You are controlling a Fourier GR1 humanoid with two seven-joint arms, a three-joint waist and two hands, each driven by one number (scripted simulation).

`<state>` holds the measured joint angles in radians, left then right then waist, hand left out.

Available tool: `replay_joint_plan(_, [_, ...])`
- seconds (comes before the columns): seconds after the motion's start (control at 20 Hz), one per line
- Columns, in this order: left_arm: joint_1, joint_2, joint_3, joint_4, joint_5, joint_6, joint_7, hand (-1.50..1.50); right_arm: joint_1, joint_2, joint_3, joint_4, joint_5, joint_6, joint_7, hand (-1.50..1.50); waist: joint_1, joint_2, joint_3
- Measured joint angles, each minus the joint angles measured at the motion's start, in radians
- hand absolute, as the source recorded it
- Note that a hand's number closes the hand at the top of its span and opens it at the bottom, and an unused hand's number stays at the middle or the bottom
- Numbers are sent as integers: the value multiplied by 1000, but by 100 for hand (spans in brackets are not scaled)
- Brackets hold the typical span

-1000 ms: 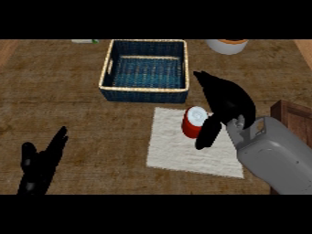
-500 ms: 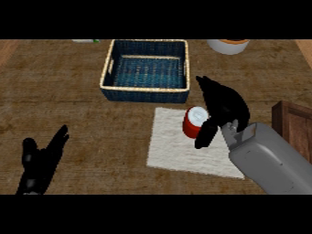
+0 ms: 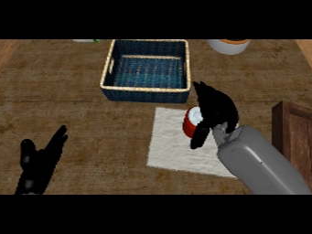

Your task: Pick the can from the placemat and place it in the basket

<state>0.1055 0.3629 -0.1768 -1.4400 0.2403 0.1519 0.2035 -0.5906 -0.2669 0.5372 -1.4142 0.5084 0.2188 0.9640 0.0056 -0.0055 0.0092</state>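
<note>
Red and white, the can (image 3: 191, 122) sat on the pale placemat (image 3: 175, 148) near that mat's upper right part, and the right hand (image 3: 216, 111) was right up against it. Thumb dropped down the can's near side, fingers arched over its far side, so the hand was curled around the can with the right part of the can hidden behind black. From the head view I could not tell whether the can had left the mat; it looked to be still resting there.

Compared with half a second before, the right hand had crept a touch closer over the can, and the grey forearm (image 3: 261, 167) had slid left and slightly down with it. A full second back, more of the can's white top was showing; now less of it peeked out. The can itself had hardly shifted on the placemat.

Over at lower left, the left hand (image 3: 40, 162) rested with fingers straight and spread, pointing up, just as it had been in both earlier pictures.

The blue woven basket (image 3: 145, 94) with its tan rim stood just beyond the placemat's top edge, unchanged in place. A wooden crate (image 3: 300, 137) showed at the right edge, and a white bowl (image 3: 228, 46) sat at the top, right of the basket.
</note>
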Motion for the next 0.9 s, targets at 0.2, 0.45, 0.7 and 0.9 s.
replay_joint_plan(0.2, [16,-1,8,-16,-6,-11,-1,0,4,33,1,35,12,25,10,-150,0,0,-1])
replay_joint_plan(0.45, [2,-13,22,9,-13,-27,1,0,27,41,-23,65,34,43,-11,-150,-2,-1,1])
replay_joint_plan(0.7, [1,-36,24,2,-40,-21,7,0,32,75,-42,121,82,41,-41,-150,0,-1,2])
replay_joint_plan(0.9, [5,-28,48,-5,-31,-46,29,0,36,101,-55,160,122,29,-67,-150,0,0,2])
